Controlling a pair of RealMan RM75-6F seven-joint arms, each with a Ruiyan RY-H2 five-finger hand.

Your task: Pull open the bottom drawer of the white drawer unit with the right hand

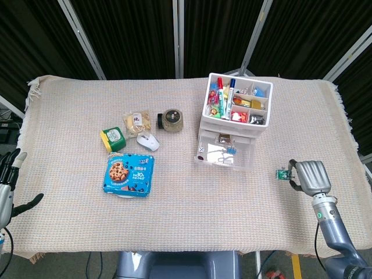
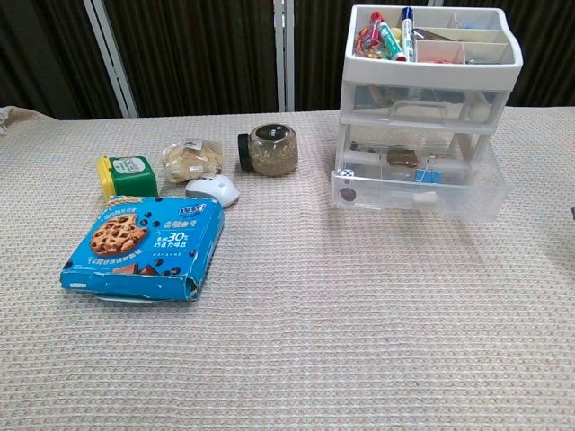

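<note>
The white drawer unit (image 1: 235,119) stands at the back right of the table, its top tray full of pens and small items. Its clear bottom drawer (image 1: 224,154) is pulled out toward me and holds clips and small bits; the chest view shows this drawer (image 2: 420,191) jutting out beyond the ones above. My right hand (image 1: 308,177) hovers well to the right of the unit near the table's right edge, holding a small green item between thumb and fingers. My left hand (image 1: 8,189) is at the far left edge with fingers spread, holding nothing.
On the left half of the cloth-covered table (image 1: 192,215) lie a blue cookie box (image 1: 129,174), a green tin (image 1: 113,138), a white mouse (image 1: 147,141), a snack bag (image 1: 137,122) and a dark-lidded jar (image 1: 172,119).
</note>
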